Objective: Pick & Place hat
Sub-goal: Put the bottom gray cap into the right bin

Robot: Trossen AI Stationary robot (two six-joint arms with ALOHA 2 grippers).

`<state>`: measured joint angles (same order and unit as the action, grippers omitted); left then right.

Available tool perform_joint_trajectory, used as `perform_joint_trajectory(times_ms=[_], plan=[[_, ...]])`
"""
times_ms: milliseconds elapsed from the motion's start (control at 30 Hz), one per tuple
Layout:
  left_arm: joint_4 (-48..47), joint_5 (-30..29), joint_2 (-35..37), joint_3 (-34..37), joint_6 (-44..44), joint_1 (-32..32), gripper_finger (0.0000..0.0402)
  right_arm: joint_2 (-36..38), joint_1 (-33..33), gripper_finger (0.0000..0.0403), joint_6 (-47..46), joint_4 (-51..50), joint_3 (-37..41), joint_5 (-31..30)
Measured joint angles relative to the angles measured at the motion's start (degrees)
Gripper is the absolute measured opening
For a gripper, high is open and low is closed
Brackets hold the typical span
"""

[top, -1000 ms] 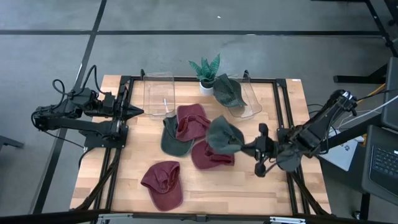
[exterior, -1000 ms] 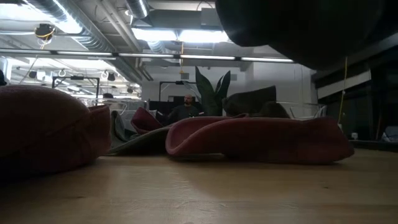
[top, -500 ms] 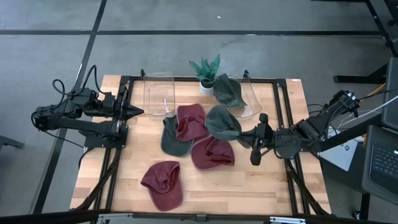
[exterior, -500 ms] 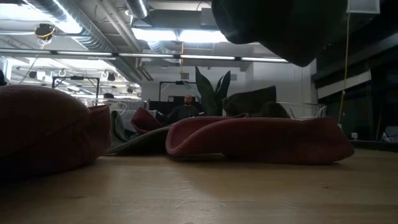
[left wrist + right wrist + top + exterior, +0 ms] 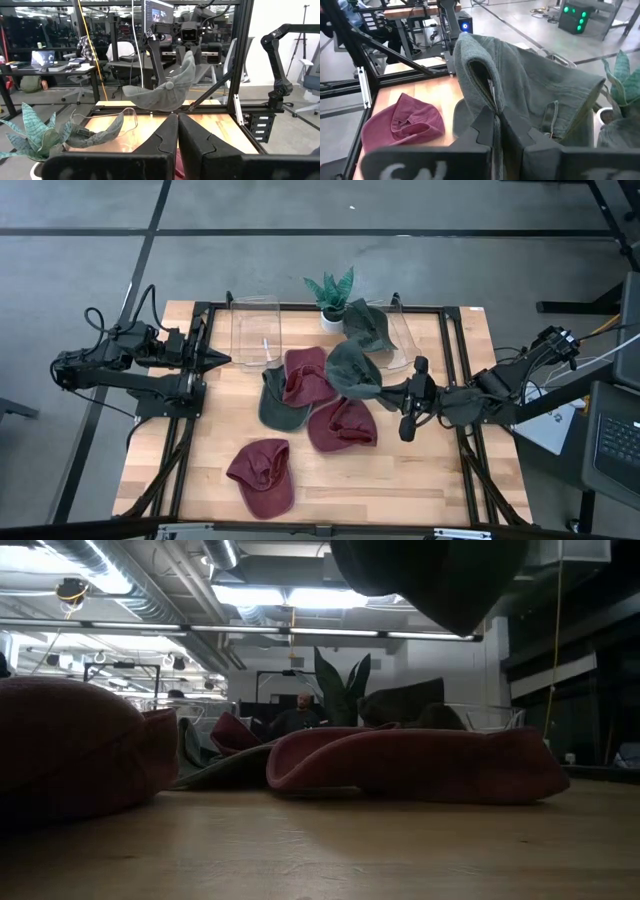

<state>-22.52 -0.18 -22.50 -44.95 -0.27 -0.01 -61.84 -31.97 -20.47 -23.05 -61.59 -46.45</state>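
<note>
My right gripper (image 5: 388,391) is shut on a grey-green hat (image 5: 352,369) and holds it in the air over the table's middle, just near of the right clear bin (image 5: 398,340). The low view shows the hat (image 5: 430,580) overhead. Another green hat (image 5: 367,325) lies in that bin. On the table lie a red hat (image 5: 308,373) resting on a green hat (image 5: 272,404), a second red hat (image 5: 342,426) and a third red hat (image 5: 262,475). My left gripper (image 5: 225,361) waits shut at the table's left. My right gripper pinches a fold of the green hat's cloth (image 5: 485,97) between its two fingers. The fingers come level from the table's right side. The hat is lifted clear and hangs below and ahead of the fingers (image 5: 167,92), above the red hats.
A second clear bin (image 5: 255,330) stands at the far left of the middle. A small potted plant (image 5: 330,292) stands at the far edge between the bins. A black frame (image 5: 450,350) runs round the table. Bare wood shows at the near right (image 5: 430,480).
My right gripper has carried the green hat toward the table's far edge and a little left, nearer the right bin, still shut on it. The hat has stayed lifted clear, and in the low view it has moved higher.
</note>
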Motion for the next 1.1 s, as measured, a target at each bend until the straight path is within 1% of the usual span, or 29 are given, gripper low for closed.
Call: perform_joint_trajectory(times_ms=[233,400,500,733,1100], plan=[[0.00,0.01,0.00,0.00,-0.01,-0.02,0.0011,-0.02,0.00,0.0017,4.50,2.32,0.00,0.10],[0.00,0.00,0.02,0.00,-0.02,-0.01,0.0009,-0.02,0.16,0.0017,10.72,5.68,0.00,2.85],[0.00,0.01,0.01,0.00,-0.02,-0.02,0.0008,0.02,0.91,0.0017,13.26,7.67,-0.02,3.16],[0.00,0.02,0.02,0.00,0.00,0.00,0.0013,0.09,3.90,0.0017,18.40,9.20,-0.02,3.20],[0.00,0.02,0.00,0.00,-0.02,-0.02,0.0013,0.09,11.32,0.0017,20.92,9.05,-0.02,3.07]])
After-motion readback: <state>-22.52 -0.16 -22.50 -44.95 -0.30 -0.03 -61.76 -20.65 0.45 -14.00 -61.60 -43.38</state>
